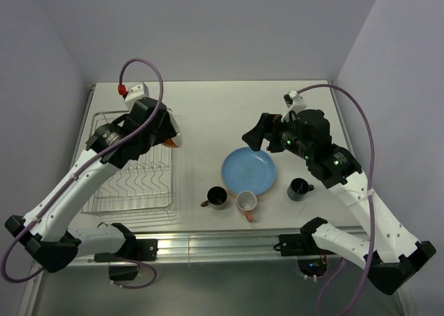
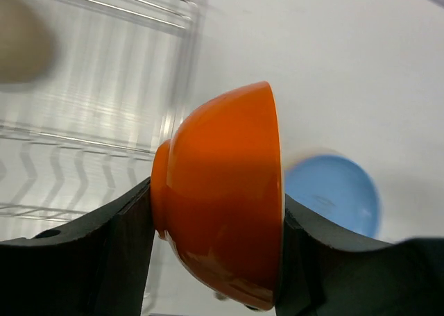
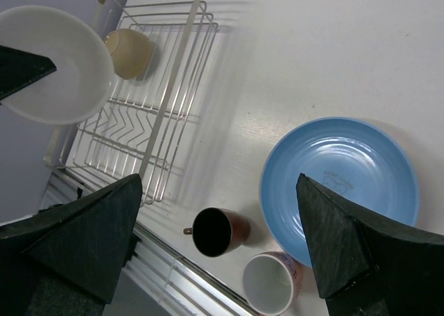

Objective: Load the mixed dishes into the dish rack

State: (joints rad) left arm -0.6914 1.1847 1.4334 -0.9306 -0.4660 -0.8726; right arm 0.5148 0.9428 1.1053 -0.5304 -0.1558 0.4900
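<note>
We look over a pale desk point(image 1: 229, 107) that carries everything. On its left side lies the dish rack point(image 1: 132, 184), a silver wire frame with a wavy floor and raised sides. To its right, near the middle of the desk, the blue plate point(image 1: 248, 170) lies flat and face up, well outside the rack.

Then the bowls. The cream bowl point(image 3: 128, 52) sits inside the rack near its far end; we cannot tell how it is tilted. The orange-and-cream bowl point(image 2: 222, 198) is off the desk. Our left tool point(image 2: 215, 222) is clamped on it, with one of its fingers point(image 2: 111, 253) against the foot and the other at the mouth, so the bowl stands on edge. In the top view it hangs over the rack's right rail, in the far half.

Three mugs stand upright on the desk, mouths up. The dark brown mug point(image 1: 216, 197) and the pinkish-orange mug point(image 1: 246, 203) are side by side at the plate's near rim, the pinkish one close against it. The dark blue mug point(image 1: 299, 189) stands just right of the plate.

Our right tool point(image 3: 218, 191) hangs above the desk by the plate's far edge, its fingers spread wide with nothing between them.
</note>
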